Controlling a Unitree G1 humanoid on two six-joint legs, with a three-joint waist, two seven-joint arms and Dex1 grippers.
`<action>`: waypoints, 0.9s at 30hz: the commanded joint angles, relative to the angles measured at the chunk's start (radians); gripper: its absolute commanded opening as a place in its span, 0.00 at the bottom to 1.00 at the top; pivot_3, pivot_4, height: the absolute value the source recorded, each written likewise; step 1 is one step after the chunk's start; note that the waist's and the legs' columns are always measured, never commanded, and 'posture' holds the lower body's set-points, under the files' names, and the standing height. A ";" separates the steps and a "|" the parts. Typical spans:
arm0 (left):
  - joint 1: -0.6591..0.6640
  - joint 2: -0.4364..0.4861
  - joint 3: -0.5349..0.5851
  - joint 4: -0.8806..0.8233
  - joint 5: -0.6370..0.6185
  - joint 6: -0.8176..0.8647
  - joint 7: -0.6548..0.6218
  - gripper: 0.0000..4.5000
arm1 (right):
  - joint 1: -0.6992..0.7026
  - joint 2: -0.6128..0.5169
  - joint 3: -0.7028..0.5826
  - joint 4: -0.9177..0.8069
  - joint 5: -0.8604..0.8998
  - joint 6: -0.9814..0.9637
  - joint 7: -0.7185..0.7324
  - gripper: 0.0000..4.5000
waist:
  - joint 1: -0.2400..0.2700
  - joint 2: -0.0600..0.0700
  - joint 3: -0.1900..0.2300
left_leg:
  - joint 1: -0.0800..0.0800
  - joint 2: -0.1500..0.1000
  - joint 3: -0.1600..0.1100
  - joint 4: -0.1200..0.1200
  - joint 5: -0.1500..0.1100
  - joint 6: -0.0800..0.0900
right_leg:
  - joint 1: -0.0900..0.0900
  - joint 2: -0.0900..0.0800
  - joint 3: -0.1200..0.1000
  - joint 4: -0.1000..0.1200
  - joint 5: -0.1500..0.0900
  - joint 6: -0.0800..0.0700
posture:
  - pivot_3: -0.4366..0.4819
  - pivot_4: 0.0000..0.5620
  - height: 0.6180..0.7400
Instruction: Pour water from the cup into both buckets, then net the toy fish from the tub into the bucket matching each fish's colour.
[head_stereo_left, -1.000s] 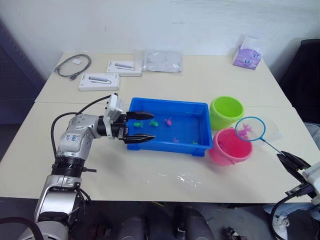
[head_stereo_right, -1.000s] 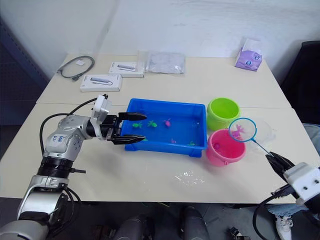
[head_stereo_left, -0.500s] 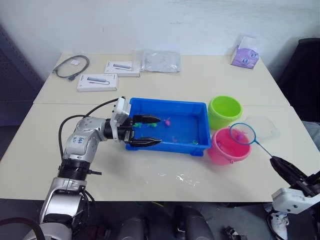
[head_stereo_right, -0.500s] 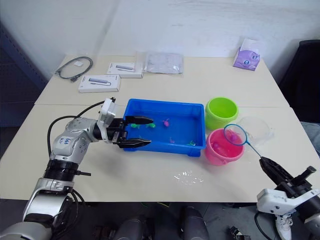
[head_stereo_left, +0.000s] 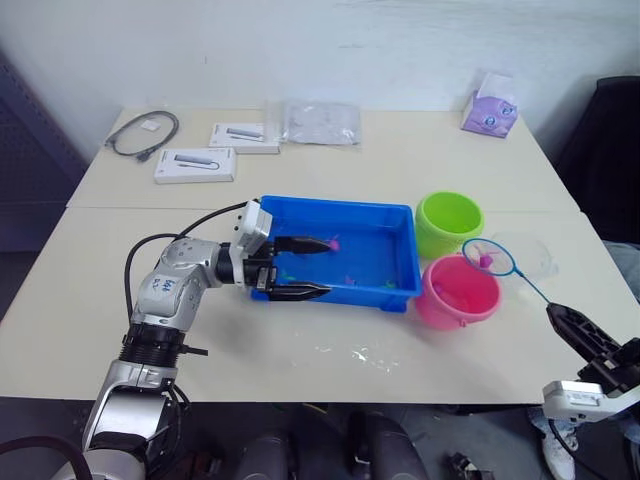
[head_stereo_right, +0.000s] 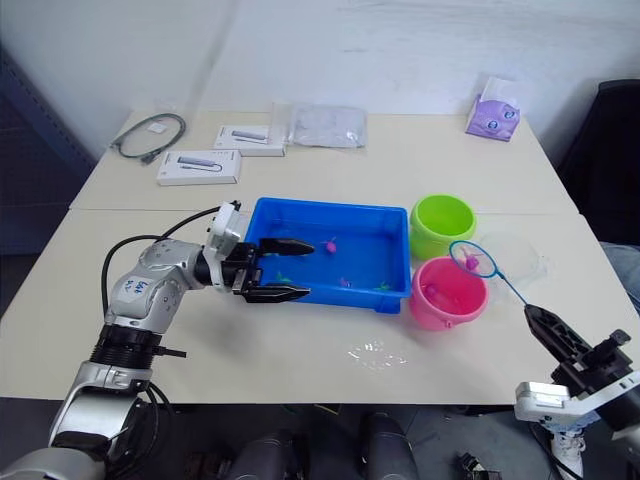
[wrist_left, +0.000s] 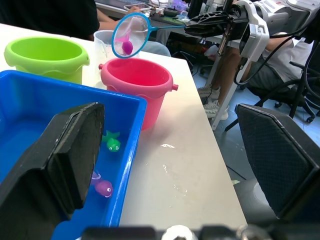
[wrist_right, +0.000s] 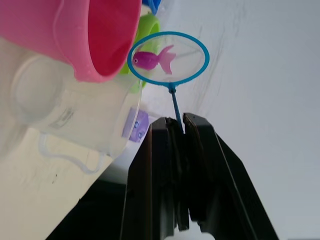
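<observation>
Holding the net (head_stereo_left: 494, 257) by its thin handle, the right gripper (head_stereo_left: 578, 333) sits at the lower right of the head view, fingers pressed together on the handle's end. The hoop hangs at centre right, above the far rim of the pink bucket (head_stereo_left: 456, 294) and just in front of the clear cup (head_stereo_left: 527, 255). A pink fish (wrist_right: 151, 59) lies in the mesh, seen clearly from the right wrist.

At centre left, the left gripper (head_stereo_left: 304, 268) reaches in over the near left corner of the tub (head_stereo_left: 388, 296), fingers spread wide and holding nothing; one finger is above the water, the other along the tub's front wall. The tub lies in the middle of the frame on the pale table (head_stereo_left: 300, 340). Small fish remain in it: a magenta one (head_stereo_left: 335, 243) near the upper fingertip, and a green fish (wrist_left: 113, 144) close to the wall nearest the buckets.

The green bucket (head_stereo_left: 451, 223) stands just right of the tub's far corner, with the pink bucket in front of it, both close beside the tub. A small wet patch (head_stereo_left: 365, 356) marks the table before the tub.

Along the top of the frame lie a coiled cable (head_stereo_left: 143, 131), two white boxes (head_stereo_left: 196, 165), a clear bag (head_stereo_left: 320, 121) and a purple tissue pack (head_stereo_left: 490, 107).
</observation>
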 joint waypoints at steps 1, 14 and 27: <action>-0.020 -0.001 -0.004 -0.042 -0.016 0.012 0.001 0.99 | 0.035 -0.001 0.030 -0.118 0.077 0.026 0.050 0.00 | 0.000 0.000 0.000 | 0.000 0.000 0.000 0.000 0.000 0.000 | 0.000 0.000 0.000 0.000 0.000 0.000 | 0.48 0.27 1.00; 0.006 -0.016 0.000 -0.087 -0.023 0.026 0.038 0.99 | 0.116 -0.003 0.009 -0.095 0.108 0.084 0.054 0.00 | 0.001 0.000 0.000 | 0.000 0.000 -0.001 0.000 0.000 0.000 | 0.000 0.000 0.000 0.000 0.000 0.000 | 0.48 0.27 1.00; 0.015 -0.020 -0.001 -0.085 -0.020 0.010 0.045 0.99 | 0.164 -0.061 0.015 -0.036 0.096 0.002 -0.033 0.00 | 0.001 0.000 0.000 | 0.000 0.000 -0.001 0.000 0.000 0.000 | 0.000 0.000 0.000 0.000 0.000 0.000 | 0.48 0.27 1.00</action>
